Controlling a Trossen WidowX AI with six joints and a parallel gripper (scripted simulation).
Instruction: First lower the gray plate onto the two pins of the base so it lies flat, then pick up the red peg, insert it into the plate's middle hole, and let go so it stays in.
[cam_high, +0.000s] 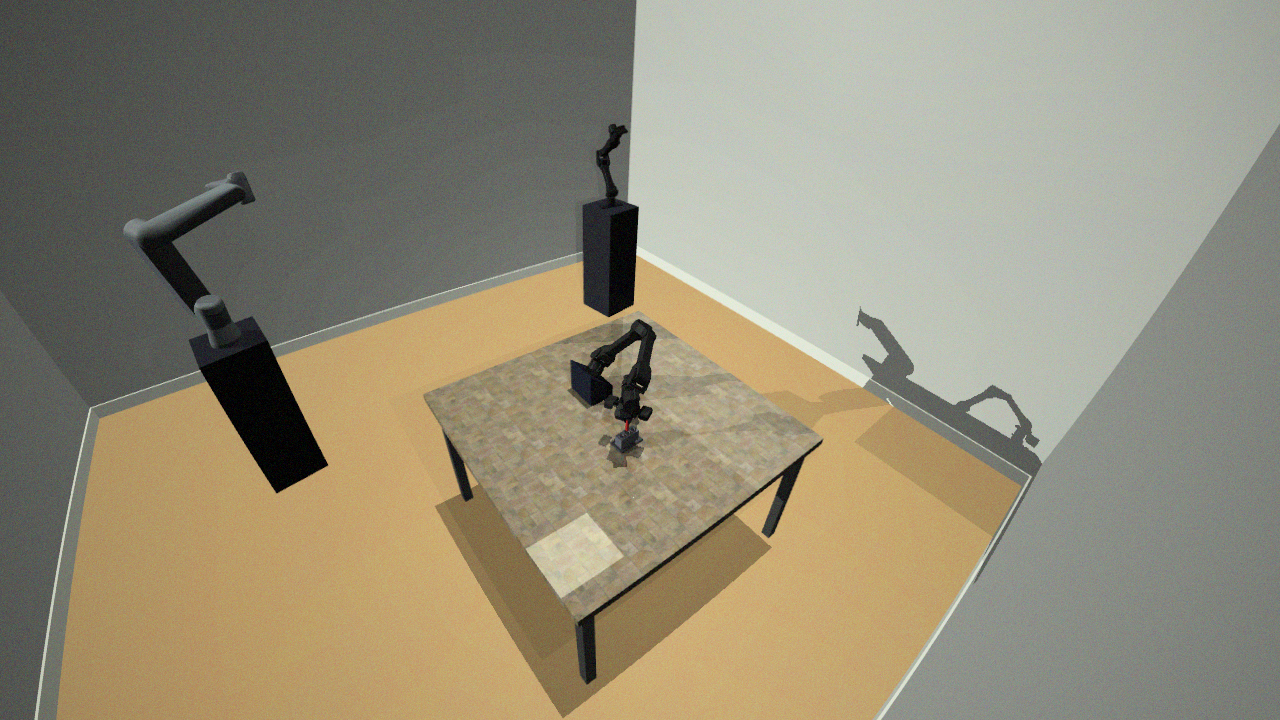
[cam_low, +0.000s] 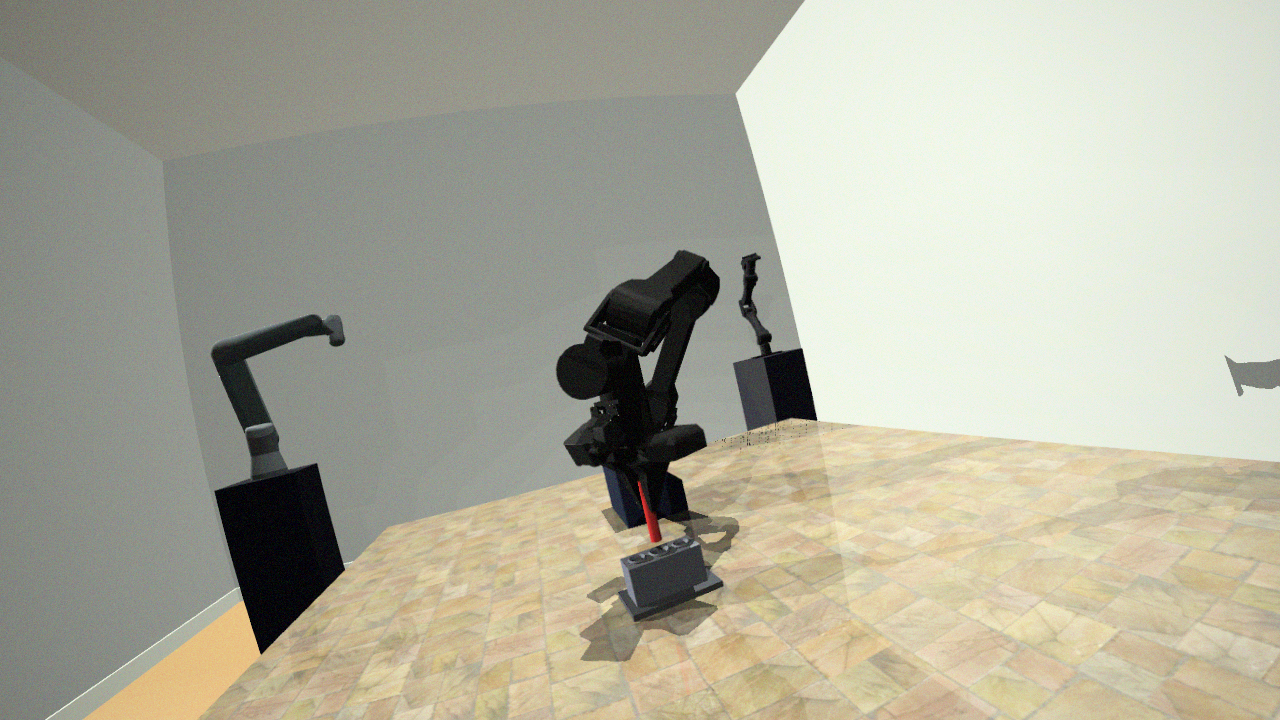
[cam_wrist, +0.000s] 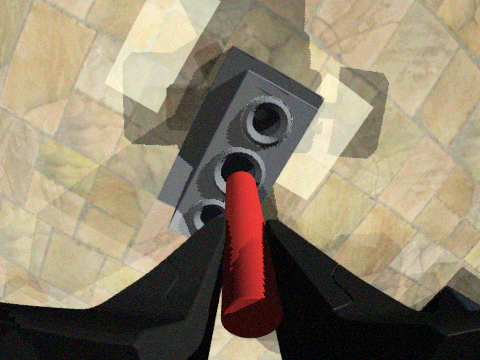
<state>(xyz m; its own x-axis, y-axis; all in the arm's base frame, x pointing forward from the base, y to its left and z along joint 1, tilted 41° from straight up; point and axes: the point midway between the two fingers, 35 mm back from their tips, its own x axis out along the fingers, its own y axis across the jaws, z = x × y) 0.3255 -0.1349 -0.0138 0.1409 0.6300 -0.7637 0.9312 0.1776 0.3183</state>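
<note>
My gripper (cam_high: 629, 418) (cam_low: 641, 477) (cam_wrist: 244, 230) is shut on the red peg (cam_high: 627, 426) (cam_low: 650, 517) (cam_wrist: 245, 240) and holds it nearly upright. The gray plate (cam_low: 664, 575) (cam_wrist: 277, 159), a thick block with three ringed holes along its top, sits level on the darker base (cam_low: 713, 585) (cam_wrist: 172, 185). The peg's lower end is just above the plate; in the wrist view it overlaps the near side of the middle hole (cam_wrist: 238, 163). The left hole is partly covered by a finger, and the far hole is uncovered. The base's pins are not visible.
The arm's dark blue mount (cam_high: 588, 383) (cam_low: 626, 501) stands on the stone-patterned table (cam_high: 698, 483) (cam_low: 939, 582) behind the plate. A pale square (cam_high: 574, 553) marks one table corner. Two other arms stand on black pedestals (cam_high: 259, 402) (cam_high: 610, 259) off the table.
</note>
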